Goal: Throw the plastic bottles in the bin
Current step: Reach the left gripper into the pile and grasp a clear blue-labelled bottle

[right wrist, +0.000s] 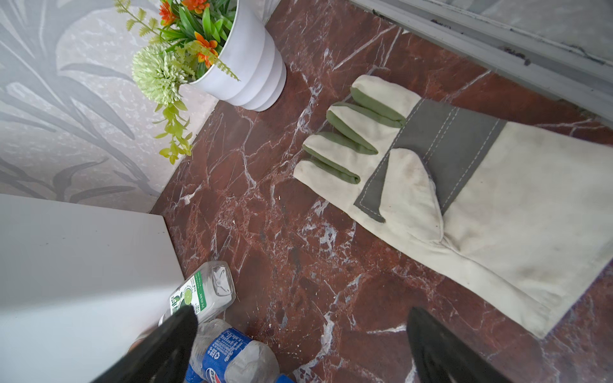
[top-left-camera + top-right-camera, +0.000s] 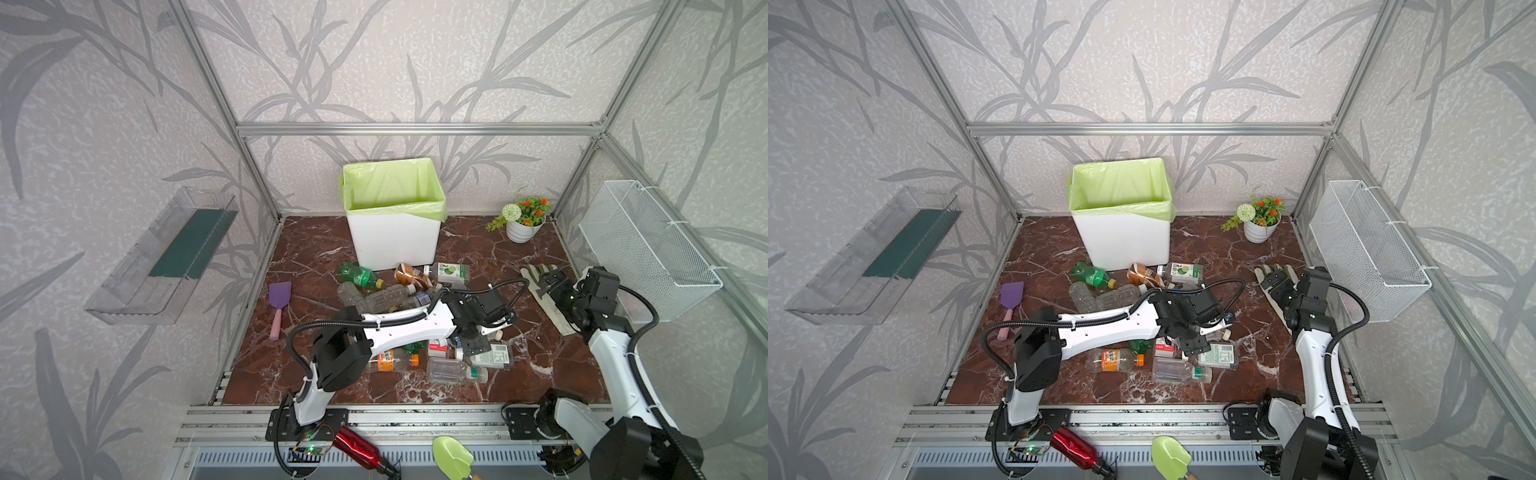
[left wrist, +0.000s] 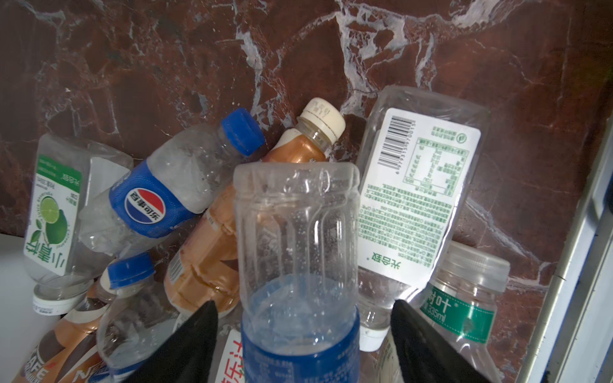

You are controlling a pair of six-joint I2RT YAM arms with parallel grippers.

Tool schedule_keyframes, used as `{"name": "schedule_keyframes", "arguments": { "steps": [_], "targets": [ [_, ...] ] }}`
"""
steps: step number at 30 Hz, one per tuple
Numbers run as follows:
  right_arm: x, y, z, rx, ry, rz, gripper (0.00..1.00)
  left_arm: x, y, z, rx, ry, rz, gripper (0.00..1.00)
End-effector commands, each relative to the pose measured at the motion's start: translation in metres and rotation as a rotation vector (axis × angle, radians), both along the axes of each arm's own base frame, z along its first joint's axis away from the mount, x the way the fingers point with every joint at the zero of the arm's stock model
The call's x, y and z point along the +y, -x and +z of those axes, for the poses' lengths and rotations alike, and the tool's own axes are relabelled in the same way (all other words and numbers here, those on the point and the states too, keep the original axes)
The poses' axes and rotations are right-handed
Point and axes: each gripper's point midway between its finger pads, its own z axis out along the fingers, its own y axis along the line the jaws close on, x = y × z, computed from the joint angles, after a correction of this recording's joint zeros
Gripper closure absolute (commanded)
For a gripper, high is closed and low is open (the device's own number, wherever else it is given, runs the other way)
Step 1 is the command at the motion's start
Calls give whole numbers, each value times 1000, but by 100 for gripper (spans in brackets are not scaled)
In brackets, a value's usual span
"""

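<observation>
Several plastic bottles lie scattered on the red marble floor in front of the bin [image 2: 395, 245], a white box with a light green bag over its rim. Among them are a green bottle [image 2: 357, 275], a brown one [image 2: 411, 276] and an orange-labelled one [image 2: 392, 360]. My left gripper [image 3: 305, 305] hangs low over the pile, open, its fingers either side of a clear bottle with a blue label [image 3: 298, 232], with gaps on both sides. A Pepsi bottle [image 3: 156, 195] and a barcode-labelled bottle [image 3: 418, 185] lie beside it. My right gripper [image 1: 302, 315] is open over bare floor.
A work glove [image 1: 464, 199] lies under the right arm, with a white flower pot [image 2: 521, 226] behind it. A purple spatula [image 2: 279, 299] lies at the left. A wire basket [image 2: 648, 249] and a clear tray [image 2: 166, 257] hang on the side walls. A red metal bottle [image 2: 359, 449] lies on the front rail.
</observation>
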Motion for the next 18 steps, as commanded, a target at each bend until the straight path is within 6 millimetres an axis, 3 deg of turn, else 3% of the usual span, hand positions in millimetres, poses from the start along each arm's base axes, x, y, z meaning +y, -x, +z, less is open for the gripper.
{"name": "schedule_keyframes", "arguments": {
  "steps": [1,18],
  "targets": [
    [0,1,5,-25,9,9,1,-3,10,-4,49,-17,-32,19],
    [-1,2,-1,-25,-9,9,1,-11,-2,-30,36,-87,-9,24]
  ]
}}
